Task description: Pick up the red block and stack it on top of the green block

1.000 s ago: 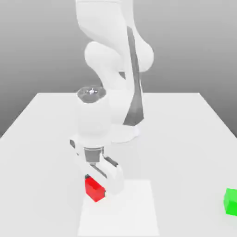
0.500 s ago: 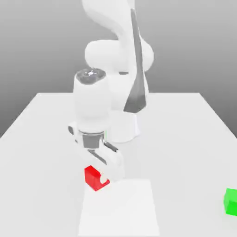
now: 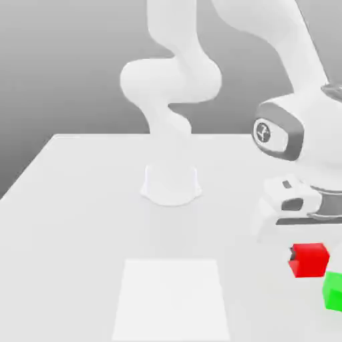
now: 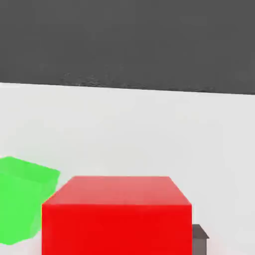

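With the gripper [image 3: 308,248] clamped on the red block [image 3: 308,259] and carrying it just above the table [image 3: 87,214] beside the green block [image 3: 333,291] at the exterior view's right, the careful move is to lift higher first — then centre squarely over green before lowering.

sim test scene: plain white table [image 3: 80,200], blank grey backdrop, flat render.
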Robot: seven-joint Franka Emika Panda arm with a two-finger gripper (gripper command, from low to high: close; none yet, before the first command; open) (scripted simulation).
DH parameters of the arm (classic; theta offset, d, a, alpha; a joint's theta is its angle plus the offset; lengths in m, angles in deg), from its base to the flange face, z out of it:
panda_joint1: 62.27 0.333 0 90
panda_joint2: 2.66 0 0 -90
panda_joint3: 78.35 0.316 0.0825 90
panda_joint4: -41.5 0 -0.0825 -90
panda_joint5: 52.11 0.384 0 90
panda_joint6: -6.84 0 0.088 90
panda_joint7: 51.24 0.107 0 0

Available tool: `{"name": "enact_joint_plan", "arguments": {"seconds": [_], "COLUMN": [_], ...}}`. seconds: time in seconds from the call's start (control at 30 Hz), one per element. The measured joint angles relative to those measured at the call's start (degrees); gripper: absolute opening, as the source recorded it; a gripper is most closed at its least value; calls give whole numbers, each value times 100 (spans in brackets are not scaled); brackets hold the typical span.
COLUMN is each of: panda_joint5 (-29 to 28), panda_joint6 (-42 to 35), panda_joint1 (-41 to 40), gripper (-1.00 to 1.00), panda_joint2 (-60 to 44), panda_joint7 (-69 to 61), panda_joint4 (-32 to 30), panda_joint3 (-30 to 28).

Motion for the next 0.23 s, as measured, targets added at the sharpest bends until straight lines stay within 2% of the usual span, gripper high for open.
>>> {"name": "enact_joint_plan", "arguments": {"seconds": [0.1, 0.13, 0.23], "panda_joint5": [-523, -661, -661], "panda_joint6": [358, 461, 461], "panda_joint1": [374, 438, 438], "gripper": [-100, 100, 100], "panda_joint2": [-584, -730, -730], "panda_joint7": [295, 389, 389], "panda_joint4": [190, 213, 213], "panda_joint3": [-260, -331, -331]}}
